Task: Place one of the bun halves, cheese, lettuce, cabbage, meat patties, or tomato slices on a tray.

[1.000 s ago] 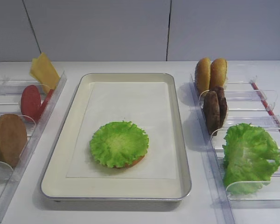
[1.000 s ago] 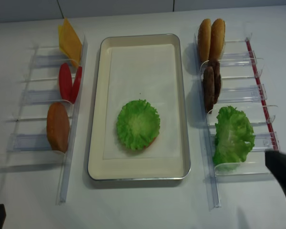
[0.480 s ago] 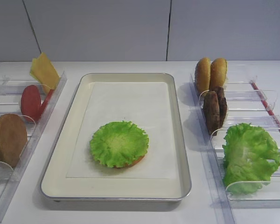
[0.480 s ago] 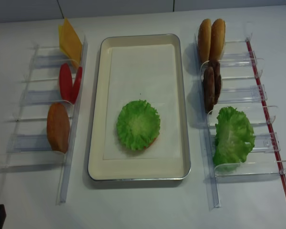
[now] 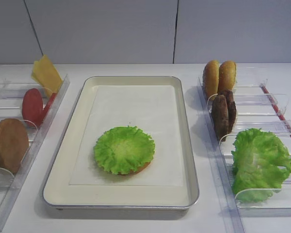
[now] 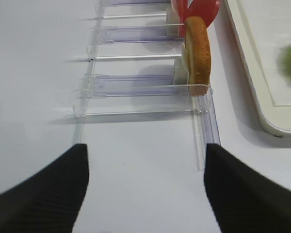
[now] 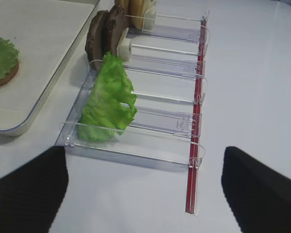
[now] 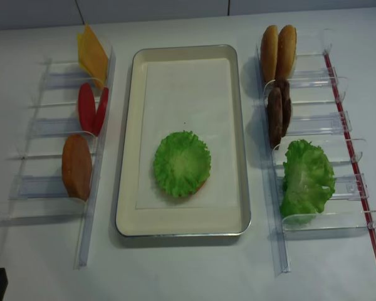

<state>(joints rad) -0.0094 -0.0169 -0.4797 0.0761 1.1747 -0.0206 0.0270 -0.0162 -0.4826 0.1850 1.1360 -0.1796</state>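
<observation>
The cream tray [image 5: 136, 79] lies in the middle, and on its paper the flat lettuce [image 5: 124, 149] covers a bun half [image 5: 141, 168]. The left rack holds cheese [image 5: 46, 74], tomato slices [image 5: 33, 106] and another bun half [image 5: 8, 144]. On the right stand two more bun halves [image 5: 219, 76], the meat patties [image 5: 223, 112] and the bulky cabbage [image 5: 259, 162]. My right gripper [image 7: 144, 194] is open over bare table, just short of the cabbage [image 7: 108, 102]. My left gripper [image 6: 145, 194] is open and empty, short of the rack's bun half [image 6: 199, 53].
Clear plastic racks flank the tray, the left one [image 8: 56, 188] and the right one [image 8: 338, 125], which has a red strip [image 7: 194, 184] along its outer edge. White table surrounds everything, and a grey panelled wall [image 5: 174, 29] stands behind.
My right gripper has pulled back toward the near right corner, almost out of the overhead view. The food and the left gripper have stayed where they were.
</observation>
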